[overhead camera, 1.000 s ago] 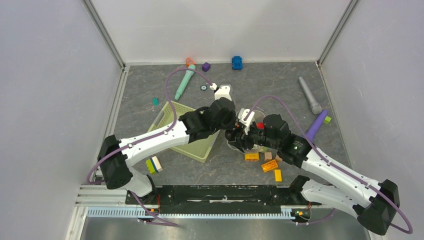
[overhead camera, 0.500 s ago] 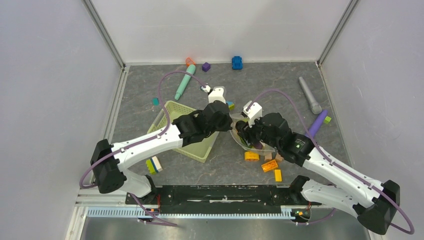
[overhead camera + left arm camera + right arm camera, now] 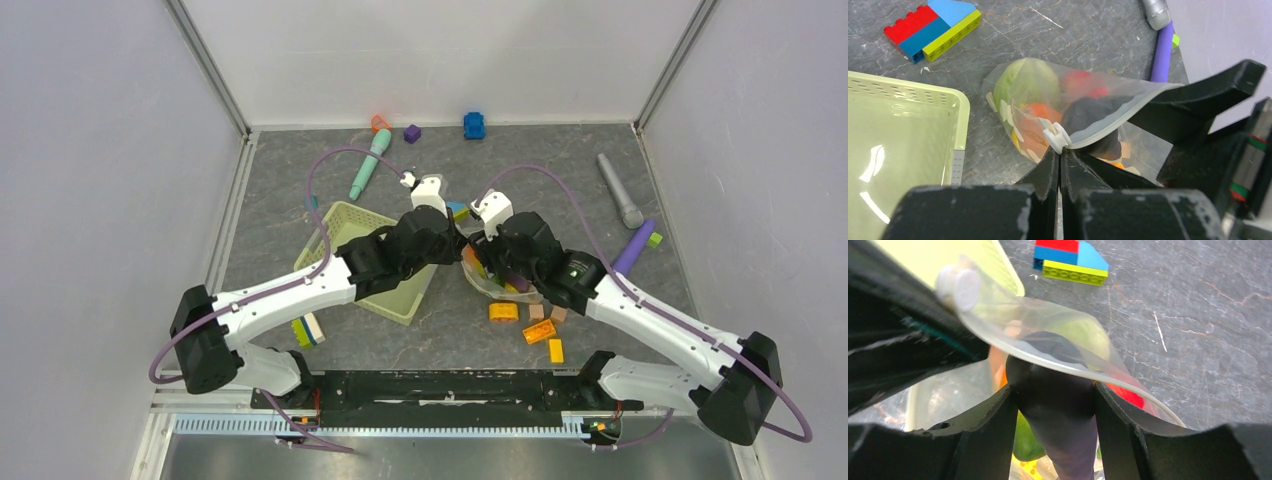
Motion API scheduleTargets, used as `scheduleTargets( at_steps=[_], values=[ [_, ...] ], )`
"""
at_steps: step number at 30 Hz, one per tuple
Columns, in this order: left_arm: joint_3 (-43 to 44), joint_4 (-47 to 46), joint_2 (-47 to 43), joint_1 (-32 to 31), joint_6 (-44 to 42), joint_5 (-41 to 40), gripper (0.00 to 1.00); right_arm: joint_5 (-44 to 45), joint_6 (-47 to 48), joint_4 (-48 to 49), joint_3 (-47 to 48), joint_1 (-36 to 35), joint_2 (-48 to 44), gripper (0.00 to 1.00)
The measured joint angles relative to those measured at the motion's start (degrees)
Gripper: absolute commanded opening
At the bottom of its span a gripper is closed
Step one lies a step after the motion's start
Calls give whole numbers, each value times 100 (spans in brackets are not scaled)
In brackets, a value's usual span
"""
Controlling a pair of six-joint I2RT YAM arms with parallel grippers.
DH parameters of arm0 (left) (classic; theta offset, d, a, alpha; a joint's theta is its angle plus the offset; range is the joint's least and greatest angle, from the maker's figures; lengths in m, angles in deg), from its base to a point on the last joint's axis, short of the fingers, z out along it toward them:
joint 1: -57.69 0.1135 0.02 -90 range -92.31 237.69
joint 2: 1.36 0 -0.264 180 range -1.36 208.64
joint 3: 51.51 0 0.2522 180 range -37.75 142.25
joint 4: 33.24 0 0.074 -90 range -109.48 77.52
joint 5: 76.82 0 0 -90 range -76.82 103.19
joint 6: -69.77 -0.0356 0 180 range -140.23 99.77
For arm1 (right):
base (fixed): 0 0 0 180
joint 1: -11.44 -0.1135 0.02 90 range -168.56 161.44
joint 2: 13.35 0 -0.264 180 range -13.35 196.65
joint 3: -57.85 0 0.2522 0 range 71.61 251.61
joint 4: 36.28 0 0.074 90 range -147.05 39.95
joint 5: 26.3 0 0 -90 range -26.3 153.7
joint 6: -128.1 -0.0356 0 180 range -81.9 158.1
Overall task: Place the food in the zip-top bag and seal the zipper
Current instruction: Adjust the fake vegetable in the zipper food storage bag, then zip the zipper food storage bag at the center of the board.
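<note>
Just beside the pale green basket, the left gripper is pinched tight on the zipper at its white slider, holding up that edge of the zip-top bag. The cabbage and the tomato show through the clear film. To the right, the right gripper is clamped on the dark eggplant at the bag's mouth, just under the zipper strip.
</note>
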Motion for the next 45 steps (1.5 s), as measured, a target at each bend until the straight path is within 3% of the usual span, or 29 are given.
scheduleTargets(
  at_steps=[6,12,16,25,32,39,43,45],
  values=[
    [-170,-251,-136,0,-2,26,2,758,-251,-42,181,-11,339,24],
    [-376,-417,-321,0,-2,26,2,1099,-400,-76,197,-26,367,43],
    [-415,-437,-345,0,0,-2,2,863,-293,-109,197,-31,271,66],
    [-420,-466,-337,0,48,-199,2,-111,262,-365,254,-28,-289,80],
    [-417,-463,-334,0,68,-289,2,-531,485,-391,474,-24,-732,86],
    [-407,-437,-332,0,68,-332,3,815,461,-715,573,13,-1086,89],
    [-396,-420,-330,0,66,-332,4,1215,450,-841,573,59,-986,82],
    [-393,-420,-323,0,66,-334,5,1333,450,-887,573,120,-807,69]
  ],
)
